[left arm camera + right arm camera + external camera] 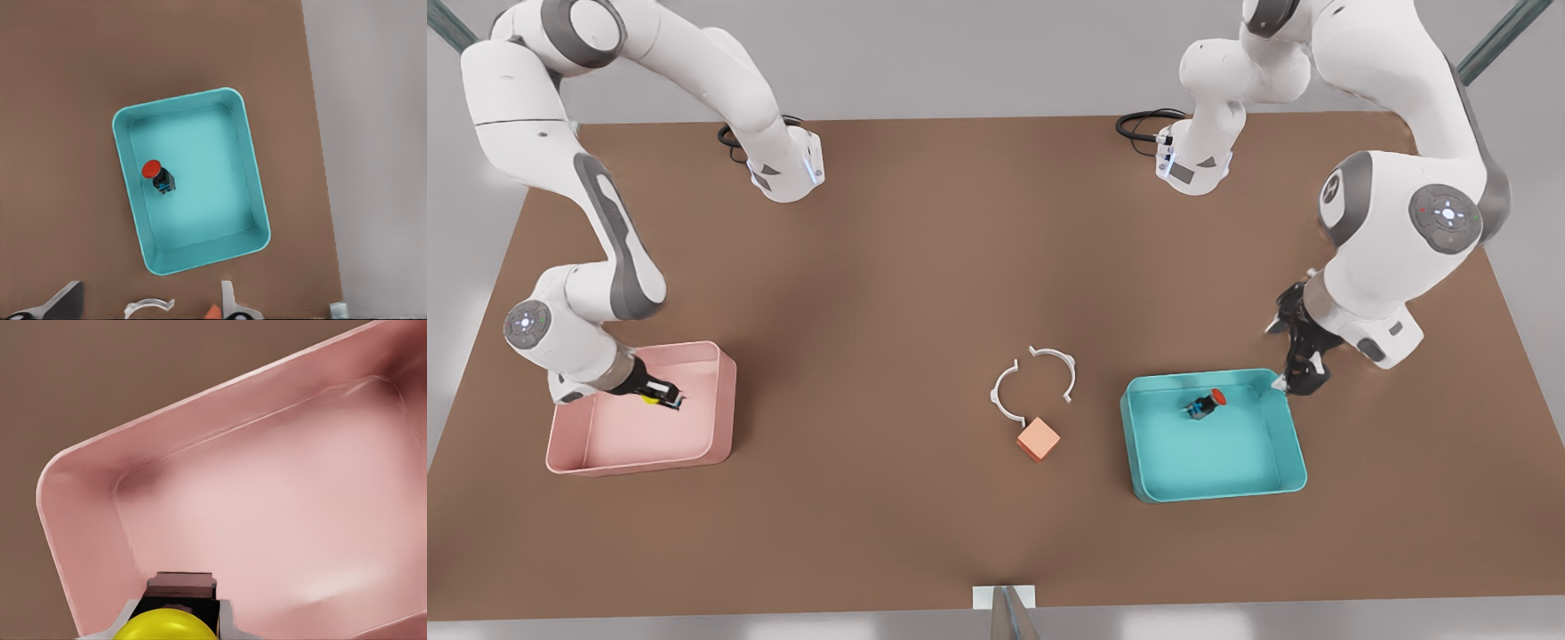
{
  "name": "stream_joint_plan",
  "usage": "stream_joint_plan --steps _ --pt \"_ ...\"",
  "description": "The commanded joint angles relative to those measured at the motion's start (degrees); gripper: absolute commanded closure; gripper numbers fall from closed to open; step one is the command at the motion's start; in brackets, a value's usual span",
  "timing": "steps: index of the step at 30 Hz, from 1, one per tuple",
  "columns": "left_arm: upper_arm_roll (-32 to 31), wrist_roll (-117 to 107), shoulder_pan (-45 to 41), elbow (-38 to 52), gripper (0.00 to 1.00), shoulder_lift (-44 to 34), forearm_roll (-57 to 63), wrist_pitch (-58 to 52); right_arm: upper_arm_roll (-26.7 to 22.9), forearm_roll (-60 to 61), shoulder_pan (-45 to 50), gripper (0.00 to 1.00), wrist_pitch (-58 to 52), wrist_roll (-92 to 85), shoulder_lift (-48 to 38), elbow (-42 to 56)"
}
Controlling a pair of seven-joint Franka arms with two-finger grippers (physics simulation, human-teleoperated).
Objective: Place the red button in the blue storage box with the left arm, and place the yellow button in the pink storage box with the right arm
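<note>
Room stays wide between the trays on our brown desk. Our right pincer grips the yellow button inside the pink storage box. Our left pincer, fingers spread and empty, hovers above the blue storage box corner; the red button lies inside.

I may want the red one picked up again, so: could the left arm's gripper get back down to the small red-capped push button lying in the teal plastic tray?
Probably yes. The red-capped push button lies alone in the shallow teal plastic tray, uncovered, and the left gripper hangs open beside the tray's rim.
</note>
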Motion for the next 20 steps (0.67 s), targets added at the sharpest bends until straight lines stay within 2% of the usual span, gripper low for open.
stream_joint_plan --steps 1,3,4,6,7,9,10,11,12,13,14,15,16,19,20 --pt "0.0 84.8 0.3 0.1 0.00 -3.4 2.0 -11.6 -1.2 -0.1 -1.5 0.44 -1.8 -38.4 2.1 2.2" --pt "-0.2 83.2 0.0 0.2 0.00 -3.3 3.3 -13.0 -2.6 -0.2 -1.4 0.32 -2.0 -40.9 3.3 3.5" --pt "-0.2 83.2 0.0 0.2 0.00 -3.3 3.3 -13.3 -2.6 -0.1 -1.1 0.00 -2.0 -40.0 3.3 3.5" --pt "-0.3 82.1 0.0 0.2 0.00 -3.3 3.1 -13.5 -2.2 -0.2 0.1 0.00 -2.4 -38.6 3.2 4.7" --pt "-0.2 81.9 -1.1 0.3 0.00 -3.1 3.0 -13.5 -1.5 -0.2 3.2 0.00 -5.8 -37.7 2.7 9.2" --pt "-0.2 81.7 -1.1 1.5 0.00 -2.0 3.0 -13.6 1.0 -0.2 15.3 0.00 -26.3 -26.5 2.5 27.3" --pt "-0.2 81.4 -1.1 3.1 0.00 -0.6 3.0 -14.5 4.7 -0.3 19.5 0.00 -36.0 -18.6 1.5 33.8" --pt "-0.2 79.4 -1.1 6.3 0.00 1.3 3.0 -16.2 5.8 -0.2 23.4 0.00 -38.6 -11.1 -0.8 35.8" --pt "-0.3 78.7 -1.0 6.5 0.00 1.3 2.3 -16.3 2.8 1.0 28.2 0.00 -38.6 -9.0 -7.0 36.0" --pt "-0.3 78.3 -1.0 6.6 0.00 1.4 2.2 -16.3 -14.9 10.8 39.0 0.00 -38.6 -11.6 -12.3 37.3" --pt "-0.2 78.0 -1.0 6.9 0.00 1.6 2.2 -16.3 -36.8 18.4 52.8 0.00 -38.7 -19.4 -19.1 34.4" --pt "-0.2 78.0 -1.1 6.9 0.00 1.6 2.2 -16.3 -41.3 18.9 56.1 0.00 -38.0 -19.1 -23.6 27.7" --pt "-0.1 78.0 -1.1 6.8 0.00 1.6 2.2 -16.3 -49.8 19.0 64.0 0.00 -35.7 -19.1 -26.5 21.7" --pt "-0.1 78.0 -1.1 6.8 0.00 1.6 2.2 -16.5 -50.2 24.5 63.8 0.00 -37.3 -18.3 -26.3 22.8" --pt "-0.2 78.0 -1.1 6.9 0.00 1.6 2.2 -16.6 -55.1 24.4 69.7 0.00 -37.2 -18.3 -27.1 22.4"
